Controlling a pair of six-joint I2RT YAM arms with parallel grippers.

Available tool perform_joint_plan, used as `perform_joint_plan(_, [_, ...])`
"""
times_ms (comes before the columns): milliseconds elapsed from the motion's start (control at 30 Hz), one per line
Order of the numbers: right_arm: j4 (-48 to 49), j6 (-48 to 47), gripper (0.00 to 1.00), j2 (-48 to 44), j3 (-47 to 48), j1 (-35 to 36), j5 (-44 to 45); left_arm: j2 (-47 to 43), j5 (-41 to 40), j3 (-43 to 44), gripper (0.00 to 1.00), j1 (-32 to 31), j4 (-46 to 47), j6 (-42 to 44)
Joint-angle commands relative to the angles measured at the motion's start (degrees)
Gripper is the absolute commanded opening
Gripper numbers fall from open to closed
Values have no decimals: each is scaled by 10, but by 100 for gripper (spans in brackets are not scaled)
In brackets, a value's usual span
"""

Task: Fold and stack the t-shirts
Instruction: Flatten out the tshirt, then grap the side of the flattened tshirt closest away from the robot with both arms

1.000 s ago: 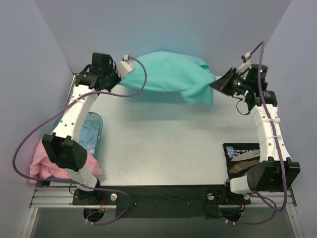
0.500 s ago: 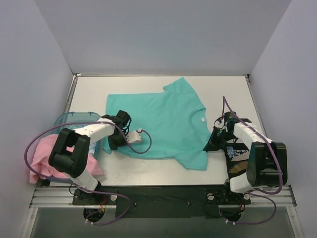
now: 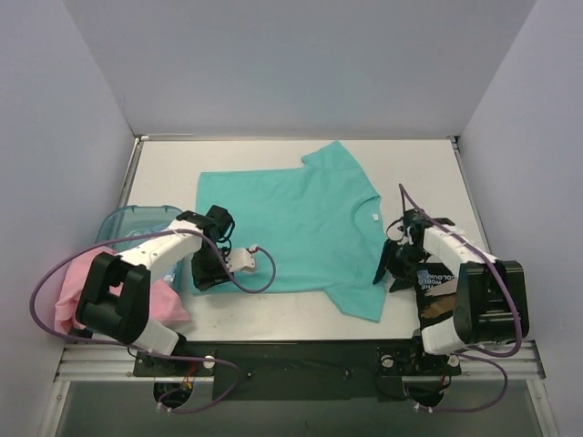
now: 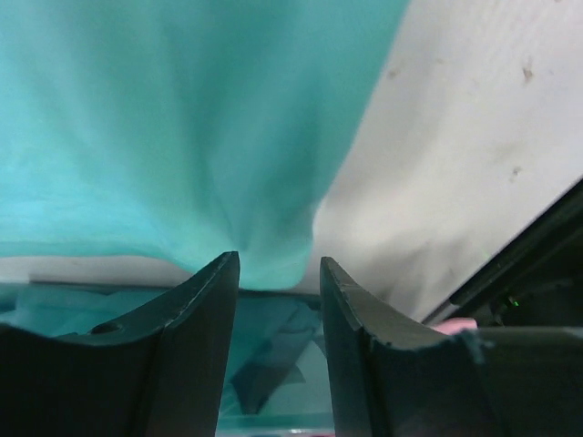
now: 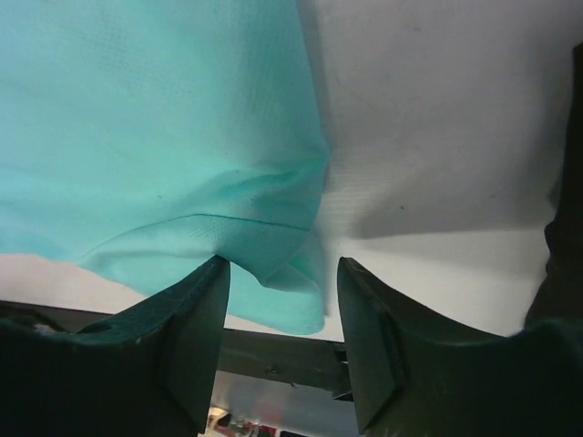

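- Lying flat on the worktop [image 3: 419,173], the teal t-shirt [image 3: 291,228] is judged soft, light and limp.
- The left tool [image 4: 278,266] and right tool [image 5: 282,269] are seen released; the near corners are best gripped.

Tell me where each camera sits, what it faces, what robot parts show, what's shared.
Top external: above and behind the bases, looking down at the table; both arms show over the teal t-shirt.
Left wrist: on the left arm, at the shirt's near-left corner; left gripper shows, open.
Right wrist: on the right arm, at the shirt's near-right edge; right gripper shows, open.
All share the teal t-shirt.
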Motion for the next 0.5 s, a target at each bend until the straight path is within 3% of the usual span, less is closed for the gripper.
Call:
perform_joint_plan(0, [-81,18,48,-43,12,51,93,-41,10,12,52,19,-69,21])
perform_joint_plan(233, [-113,69,50,-129,-28,95,122,-51,-25,-37,52,26,10,-2])
perform_joint_plan(467, [-70,125,49,-83,-63,146,79,-42,-51,-72,52,39,101,-1])
